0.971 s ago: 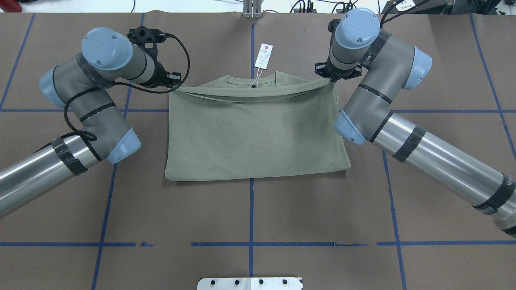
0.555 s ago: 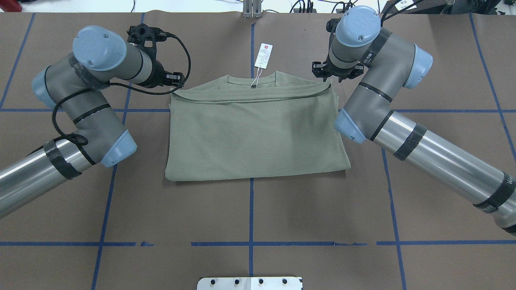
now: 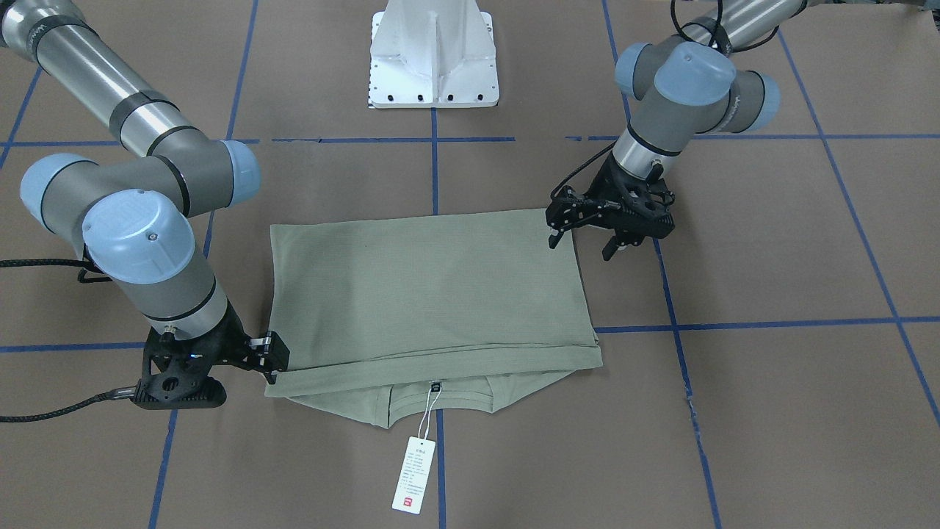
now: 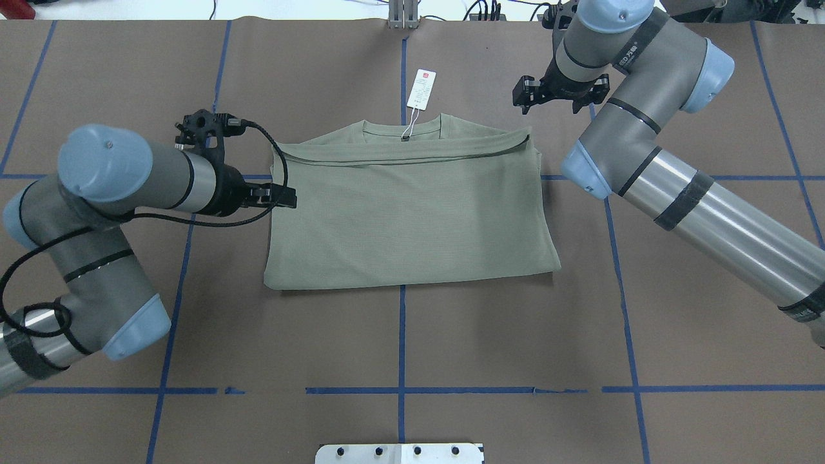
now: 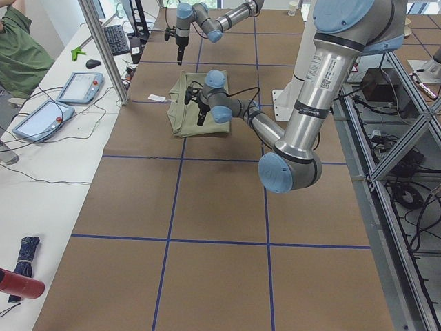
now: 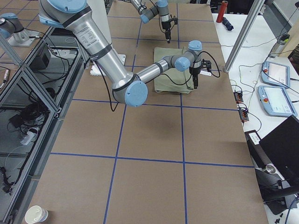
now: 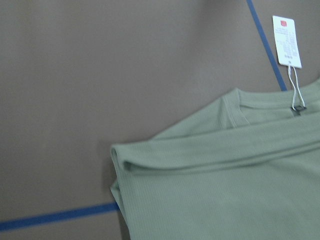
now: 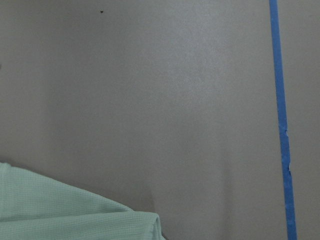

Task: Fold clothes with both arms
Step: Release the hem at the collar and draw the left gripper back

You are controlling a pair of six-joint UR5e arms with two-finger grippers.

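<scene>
On the left of the overhead view we see the left arm (image 4: 109,187) bent over the brown table (image 4: 290,335), its left gripper (image 3: 580,244) hanging just beside the left edge of the shirt (image 4: 406,219), jaws parted with nothing between them; its wrist camera looks down on the shirt's far left corner. At the centre the sage-green shirt lies flat, folded to a rectangle across the middle blue tape line (image 4: 401,335), a doubled fold edge running just under the round neckline (image 4: 403,129), which points away from the robot. Beyond the neckline the white-and-red hang tag (image 4: 421,88) rests on the table on its string. Further right we find the right arm (image 4: 696,193), its right gripper (image 4: 554,96) near the shirt's far right corner but apart from it, jaws likewise spread and empty; its wrist view shows only that corner and bare table
</scene>
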